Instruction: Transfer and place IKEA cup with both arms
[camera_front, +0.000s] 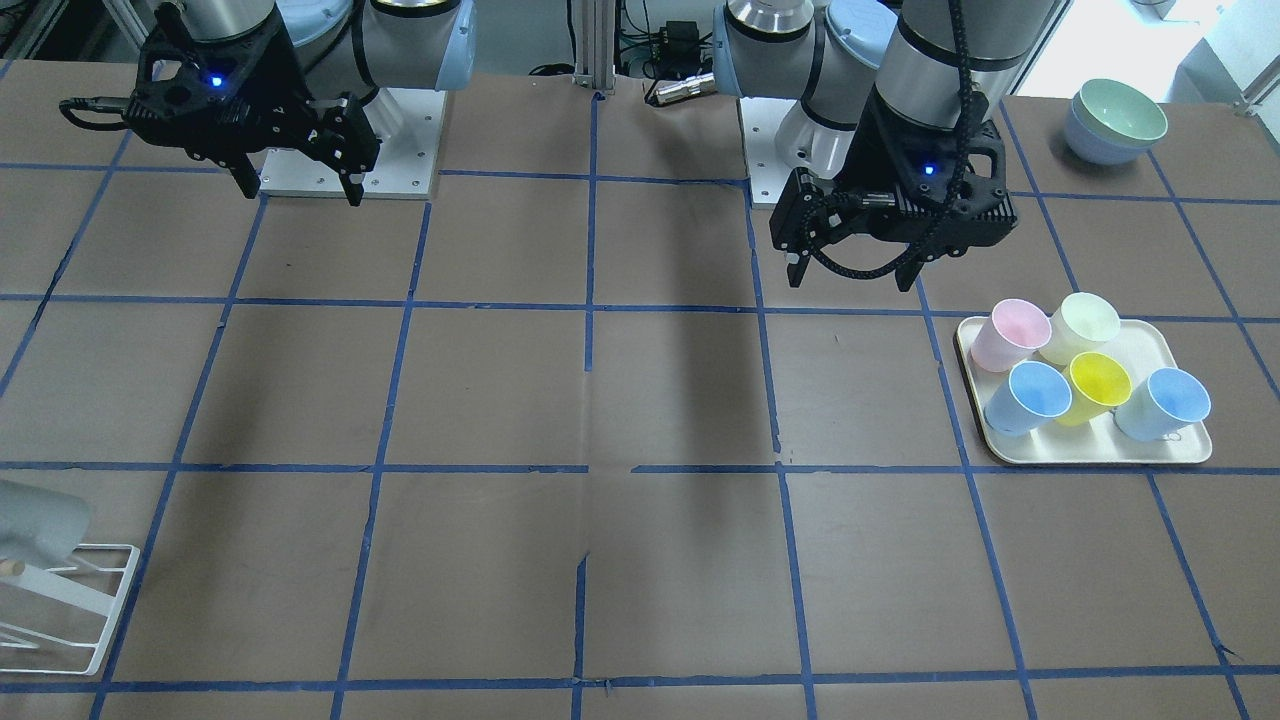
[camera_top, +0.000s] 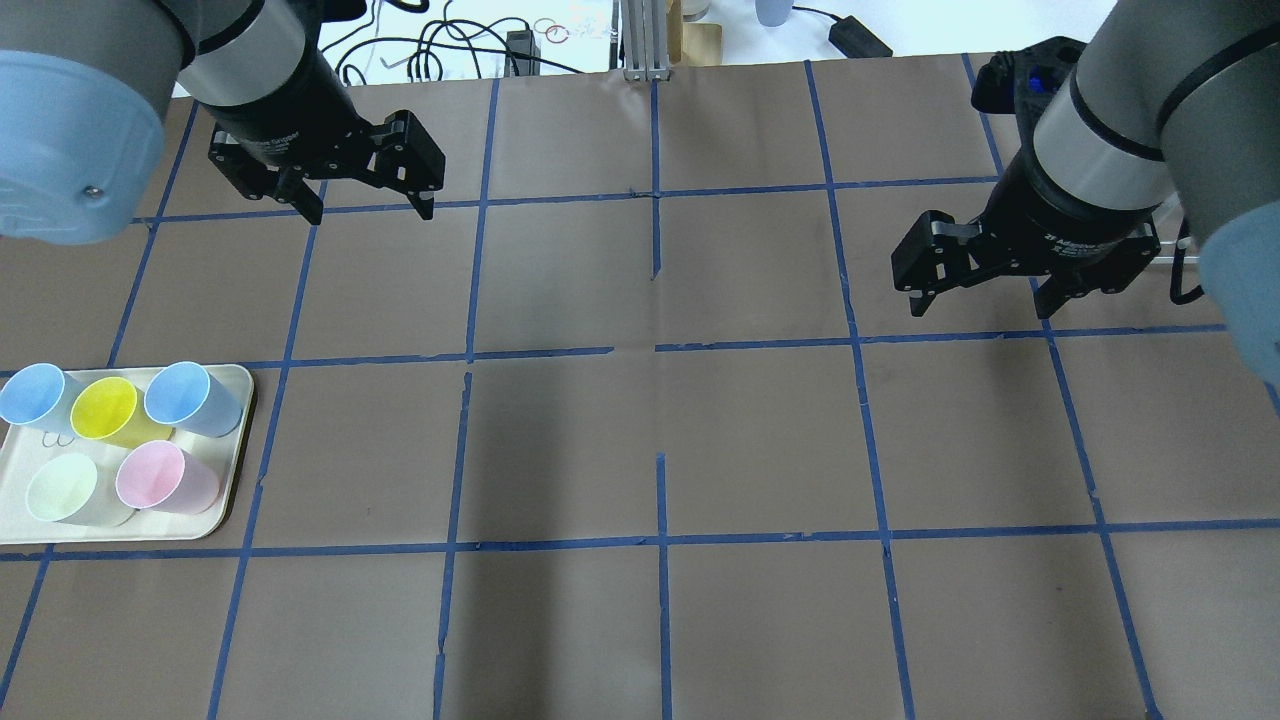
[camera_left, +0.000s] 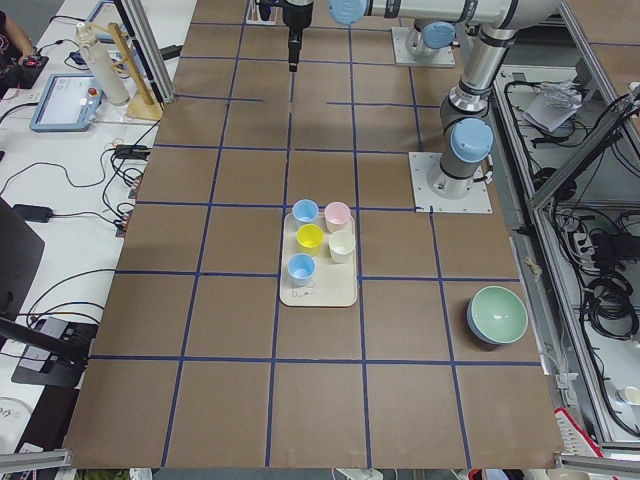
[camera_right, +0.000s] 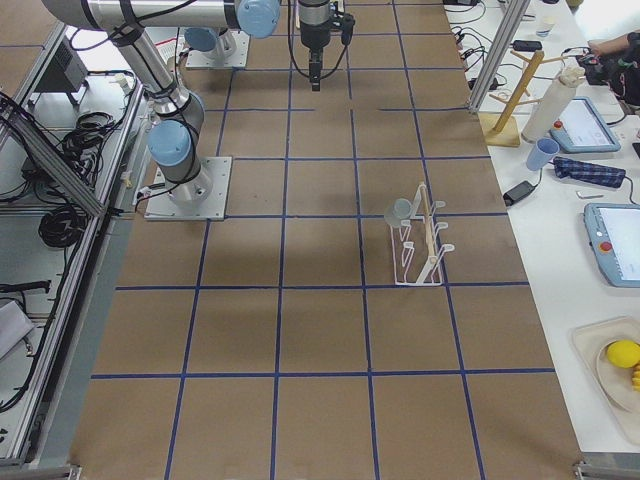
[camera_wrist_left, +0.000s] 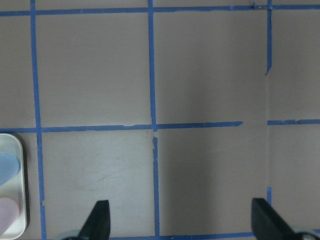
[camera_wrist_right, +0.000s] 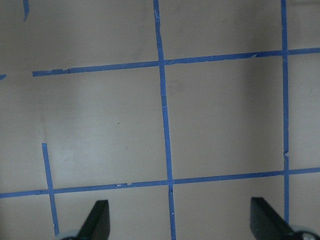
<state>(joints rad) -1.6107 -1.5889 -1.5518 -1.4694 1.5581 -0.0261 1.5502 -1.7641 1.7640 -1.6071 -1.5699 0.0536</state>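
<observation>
The pale grey IKEA cup (camera_front: 40, 520) hangs tilted on a peg of a white wire rack (camera_front: 90, 600) at the table's end on my right side; it also shows in the exterior right view (camera_right: 400, 211). My left gripper (camera_top: 369, 212) is open and empty, held above bare table beyond the tray (camera_top: 225, 500); it also shows in the front view (camera_front: 850, 282). My right gripper (camera_top: 980, 308) is open and empty above bare table, far from the rack; it also shows in the front view (camera_front: 300, 195). Both wrist views show only taped table between spread fingers.
The cream tray (camera_front: 1090, 455) holds two light-blue cups, a yellow cup (camera_front: 1095, 385), a pink cup (camera_front: 1005, 335) and a pale green-cream cup (camera_front: 1085, 325). Stacked bowls (camera_front: 1115, 120) stand near the corner on my left. Blue tape lines grid the brown table.
</observation>
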